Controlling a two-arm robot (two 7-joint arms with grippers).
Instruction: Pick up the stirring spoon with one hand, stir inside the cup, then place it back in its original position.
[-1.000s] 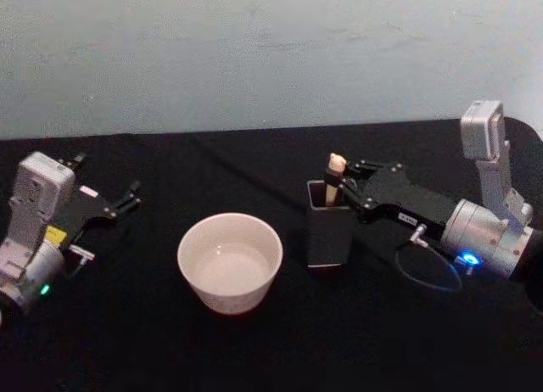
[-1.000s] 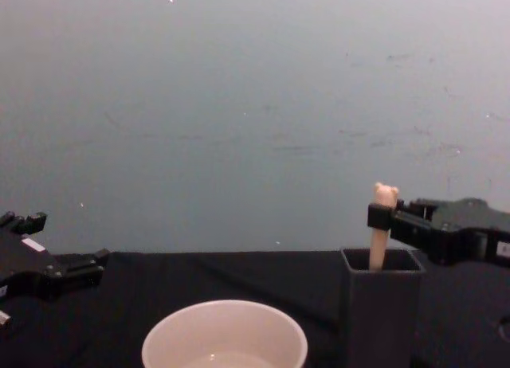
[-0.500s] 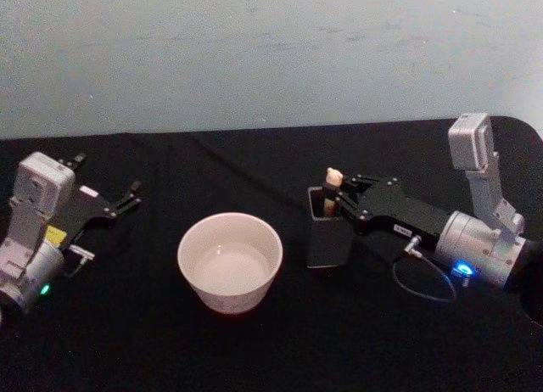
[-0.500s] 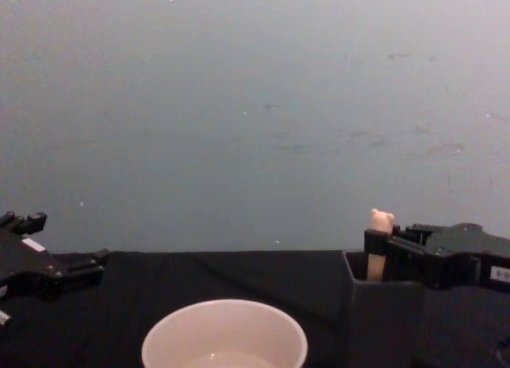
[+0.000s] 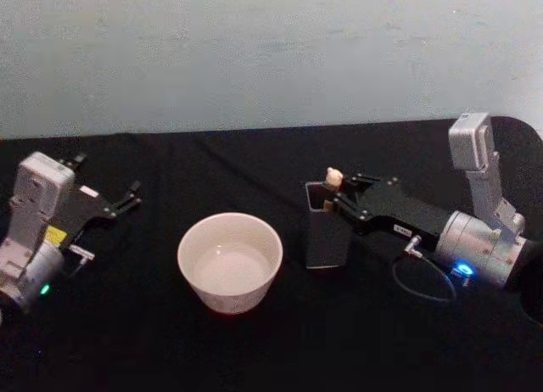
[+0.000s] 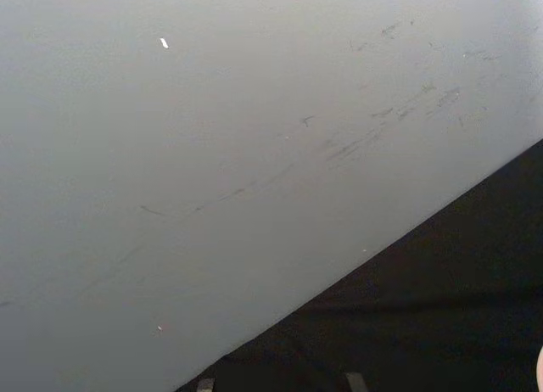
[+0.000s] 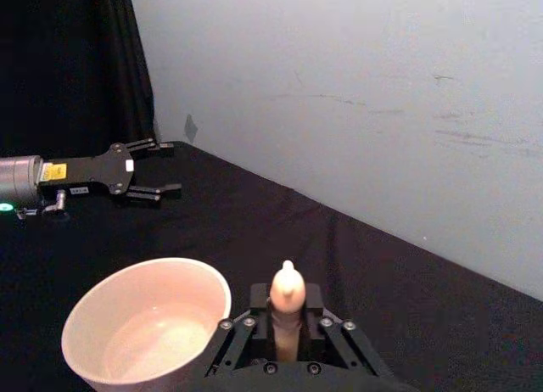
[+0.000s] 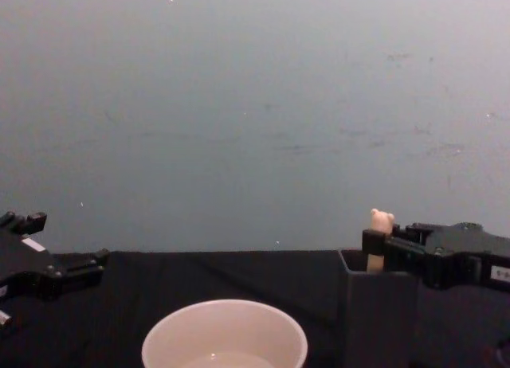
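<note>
While the right gripper [image 5: 338, 198] pinched the stirring spoon [image 5: 333, 177] seated in its holder [image 5: 325, 238], only release remained, seemingly; the cup [image 5: 229, 260] sat beside.

Matt black cloth [image 5: 254, 350]; glossy cup [image 5: 229, 260]

Cup [image 5: 230, 261] at table [image 5: 254, 350] centre. Holder [image 5: 327, 236] just right of the cup, apart. Spoon [image 5: 333, 179] upright in holder. Right gripper [image 5: 338, 198] at the holder's top, around the spoon. Left gripper [image 5: 129, 195] far left.
</note>
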